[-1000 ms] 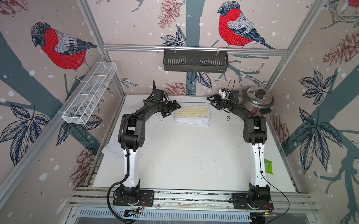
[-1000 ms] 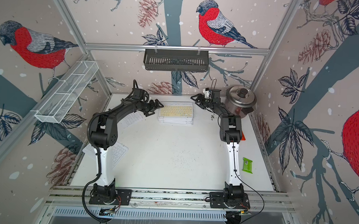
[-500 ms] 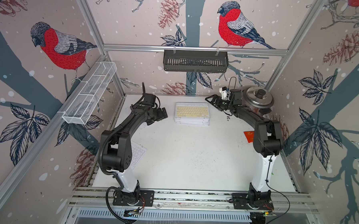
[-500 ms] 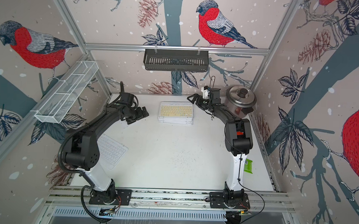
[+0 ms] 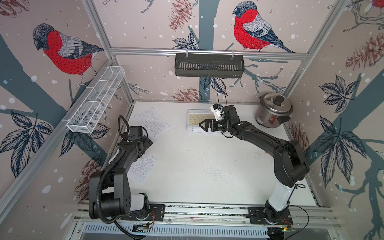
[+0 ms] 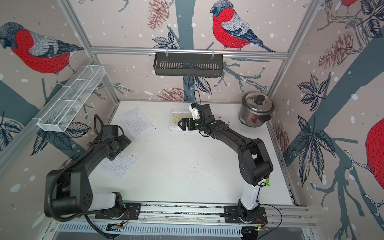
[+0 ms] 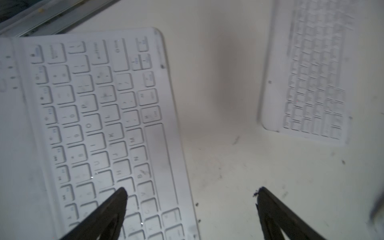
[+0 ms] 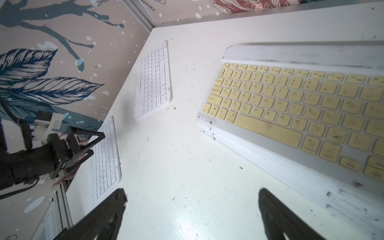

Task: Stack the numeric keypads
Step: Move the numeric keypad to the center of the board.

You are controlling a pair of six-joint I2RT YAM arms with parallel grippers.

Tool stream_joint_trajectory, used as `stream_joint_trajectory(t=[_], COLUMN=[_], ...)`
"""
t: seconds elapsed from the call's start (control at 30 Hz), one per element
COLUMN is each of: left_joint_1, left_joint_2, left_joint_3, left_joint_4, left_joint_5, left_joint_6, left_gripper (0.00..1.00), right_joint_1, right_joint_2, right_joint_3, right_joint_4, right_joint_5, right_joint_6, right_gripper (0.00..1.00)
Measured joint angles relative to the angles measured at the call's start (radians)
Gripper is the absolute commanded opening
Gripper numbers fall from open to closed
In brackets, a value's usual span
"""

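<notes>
At the back of the table (image 5: 206, 181), about the middle, there's the stack of compact keyboards (image 5: 194, 125) with a yellow-keyed one (image 8: 291, 108) on top. The right gripper (image 8: 192, 195) hovers just beside its front edge, jaws spread wide with nothing in them. Two strays lie flat over on the left, well apart from the stack: a far white keyboard (image 5: 152, 122) near the back wall and a near white keyboard (image 5: 142, 168) closer to the front. The left gripper (image 7: 191, 193) hangs over that near one, also wide and empty, one fingertip above the keys and the other above bare table. So I'd say we're at the fetch-the-next-one step, with the left arm lining up. The tricky bit is probably that the thing is thin and dead flat, so a finger has to get under an edge first. After that it has to land square on the yellow top. Stuff I can't make out: the left arm covers part of the near keyboard in both top views, and its fingers don't show from above. The left wrist view is smeary, I can't count the layers in the stack, and a green packet (image 6: 268, 183) barely peeks out behind the right arm.
</notes>
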Motion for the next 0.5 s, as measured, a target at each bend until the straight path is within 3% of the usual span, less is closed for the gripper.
stream_joint_trajectory(t=[0.33, 0.5], left_joint_1=[0.049, 0.027], left_joint_2=[0.193, 0.269], left_joint_3=[0.024, 0.040], left_joint_4=[0.160, 0.301], left_joint_5=[0.021, -0.006], left_joint_6=[-0.014, 0.007], left_gripper=[0.96, 0.97], right_joint_1=[-0.006, -0.055], right_joint_2=[-0.062, -0.100], right_joint_3=[-0.039, -0.067], right_joint_4=[-0.030, -0.037], right_joint_5=[0.054, 0.044], right_joint_6=[-0.024, -0.024], right_gripper=[1.00, 1.00])
